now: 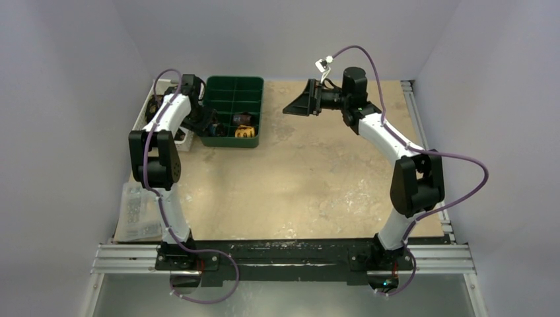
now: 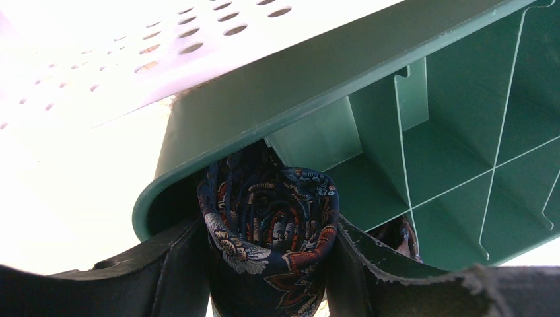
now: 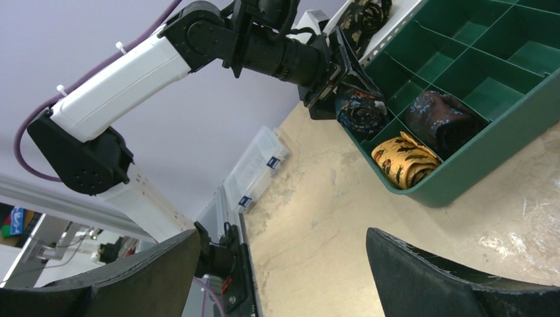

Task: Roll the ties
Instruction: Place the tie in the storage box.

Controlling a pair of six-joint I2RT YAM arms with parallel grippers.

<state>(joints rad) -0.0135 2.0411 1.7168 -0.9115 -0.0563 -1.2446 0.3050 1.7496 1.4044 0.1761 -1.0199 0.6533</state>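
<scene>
On the table (image 1: pixel 297 185), at eleven o'clock, a rolled tie (image 2: pixel 271 224) is between the left gripper's jaws, perhaps inside the tray (image 3: pixel 475 172); right gripper (image 3: pixel 284 257) spread.

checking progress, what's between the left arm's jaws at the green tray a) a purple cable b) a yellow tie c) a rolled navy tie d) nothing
c: the left jaws are around a rolled navy tie by the tray corner, while the yellow tie lies in a compartment.

Rolled ties (image 3: pixel 404 160) in tray (image 3: pixel 489 155), far-left.
</scene>
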